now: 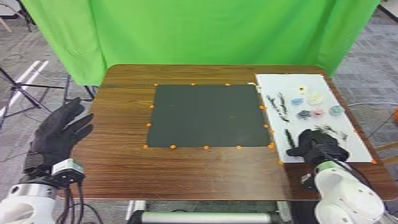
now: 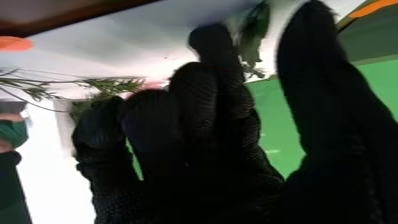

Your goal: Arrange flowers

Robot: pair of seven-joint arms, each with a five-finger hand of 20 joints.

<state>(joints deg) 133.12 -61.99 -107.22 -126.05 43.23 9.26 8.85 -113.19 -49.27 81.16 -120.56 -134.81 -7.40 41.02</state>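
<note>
In the head view, my right hand (image 1: 317, 145) is over the near part of the white board (image 1: 356, 150). A dark green stem (image 1: 290, 137) lies beside it, towards the mat. Farther up the board are a blue flower (image 1: 297, 101), a pink flower (image 1: 318, 112), a pale yellow flower (image 1: 303, 90) and long dark sprigs (image 1: 282, 108). Leafy green sprigs (image 1: 331, 131) lie just beyond the hand. The right wrist view has my right hand (image 2: 209, 145) closing, a green stem (image 2: 254, 37) showing between thumb and fingers. My left hand (image 1: 59, 131) is open at the table's left edge.
A dark mat (image 1: 209, 115) edged with orange markers lies mid-table, left of the white board. The brown table (image 1: 200, 172) extends around both, and a green cloth (image 1: 209, 32) hangs behind its far edge.
</note>
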